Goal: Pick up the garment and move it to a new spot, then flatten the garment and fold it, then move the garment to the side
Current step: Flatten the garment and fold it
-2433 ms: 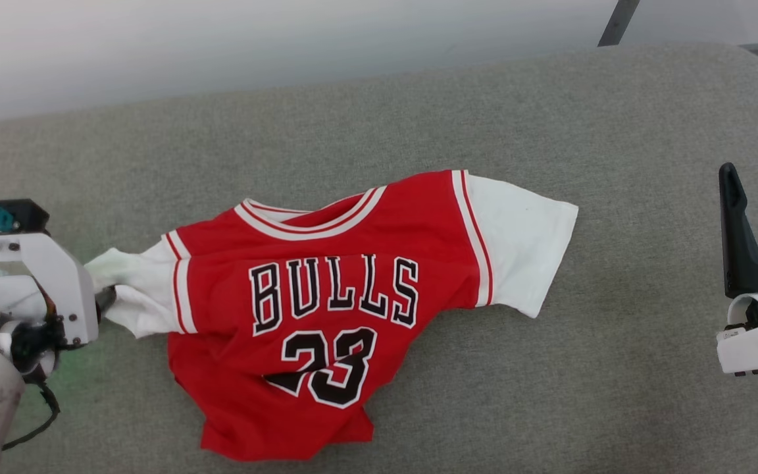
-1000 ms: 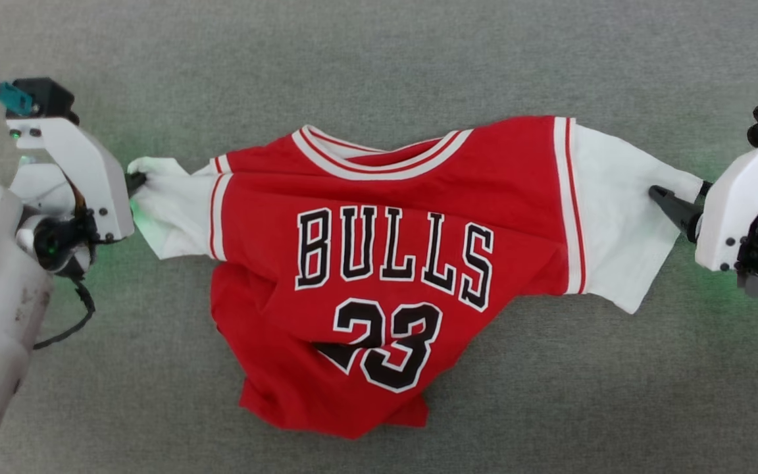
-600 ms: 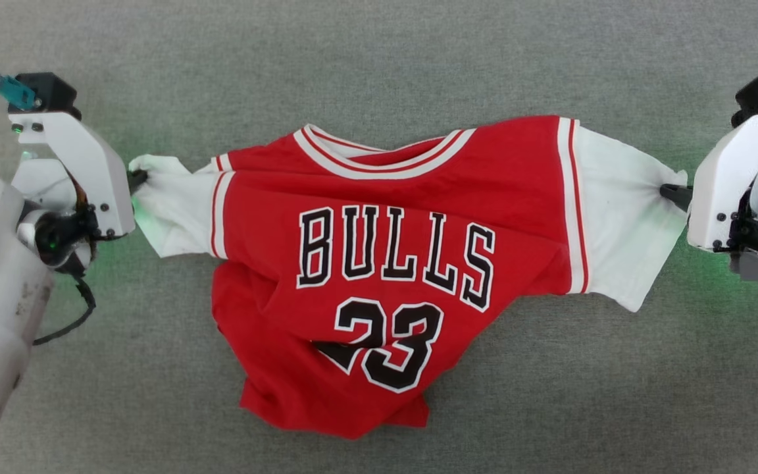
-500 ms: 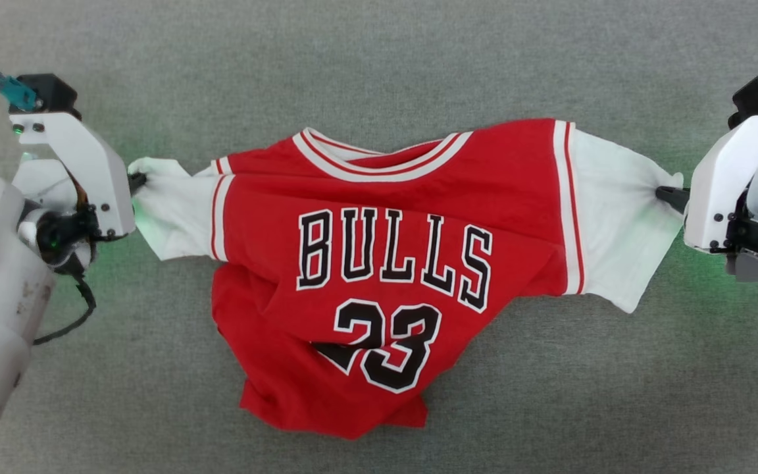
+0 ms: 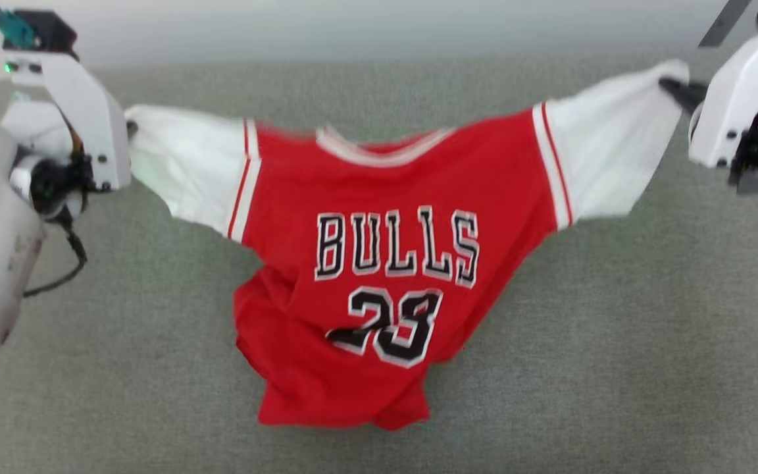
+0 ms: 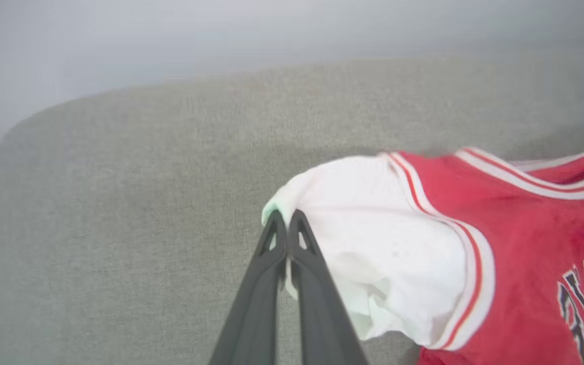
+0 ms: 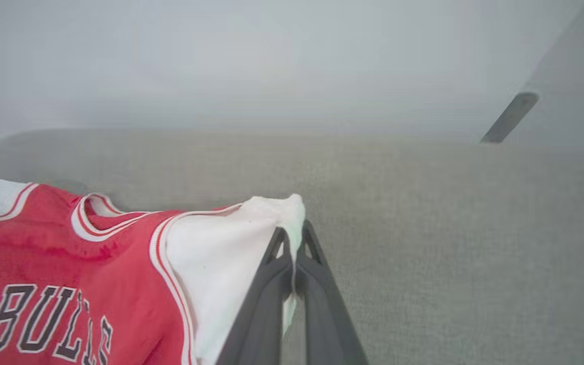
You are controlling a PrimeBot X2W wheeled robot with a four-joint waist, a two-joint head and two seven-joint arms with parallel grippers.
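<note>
Jersey (image 5: 385, 197), red with white short sleeves, black BULLS lettering and the number 23, hangs stretched across the middle of your head view. Its crumpled hem is at the lower middle, over a grey upholstered surface (image 5: 616, 342). Your left gripper (image 5: 130, 128), upper left, is clamped on one white sleeve tip. Your right gripper (image 5: 672, 89), upper right, is clamped on the other. From the head, white brackets partly hide the fingers. Each wrist view shows them plainly: two dark fingers pressed together on a pinched white fold. The wrist views cut the lettering off at the frame edge.
</note>
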